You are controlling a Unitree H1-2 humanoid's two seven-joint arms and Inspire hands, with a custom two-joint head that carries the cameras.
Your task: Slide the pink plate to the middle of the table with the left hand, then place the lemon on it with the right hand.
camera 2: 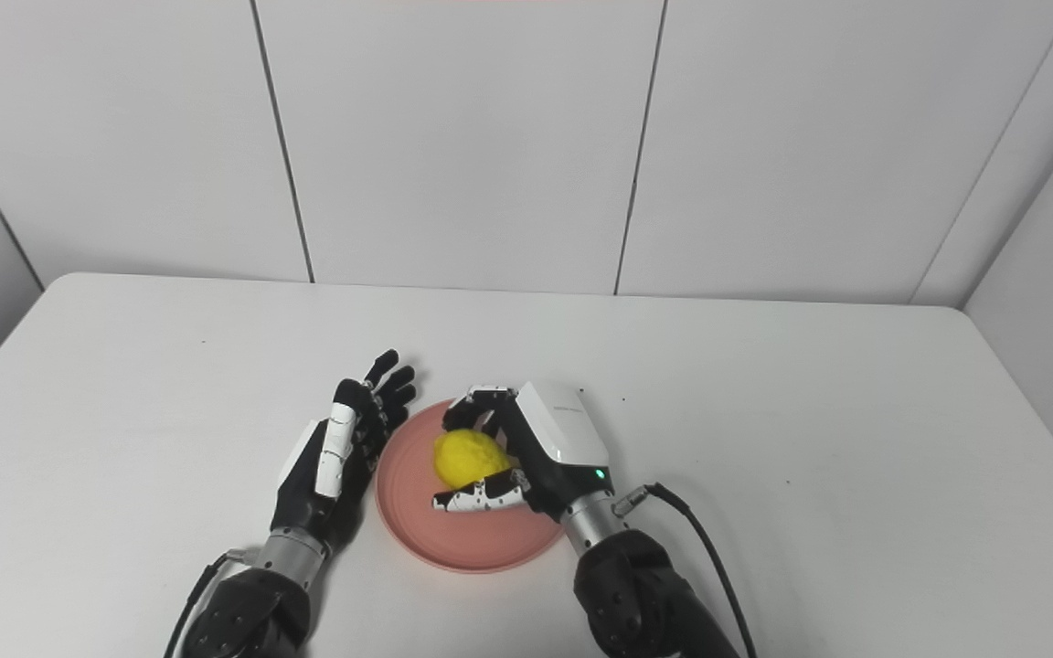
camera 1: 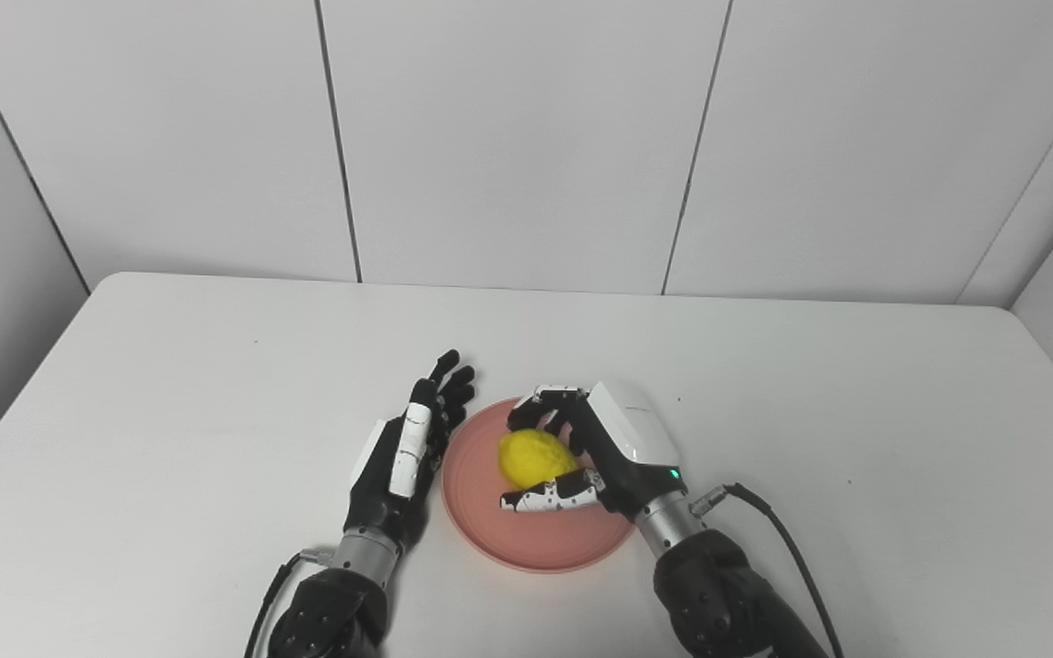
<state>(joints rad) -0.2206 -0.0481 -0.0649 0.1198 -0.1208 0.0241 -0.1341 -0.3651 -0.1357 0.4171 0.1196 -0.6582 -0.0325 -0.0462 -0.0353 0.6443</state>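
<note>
The pink plate [camera 1: 540,545] lies on the white table [camera 1: 170,402], near the front and about midway across. The yellow lemon [camera 1: 536,457] is over the plate's middle, low on it; whether it rests on the plate I cannot tell. My right hand [camera 1: 613,448] is shut on the lemon, fingers curled over its far side and thumb along its near side. My left hand [camera 1: 408,452] is open, fingers stretched forward, lying along the plate's left rim and holding nothing. The hand hides the plate's right part.
A black cable [camera 1: 782,539] runs from my right wrist across the table at the front right. White wall panels stand behind the table's far edge. The table's side edges are far from both hands.
</note>
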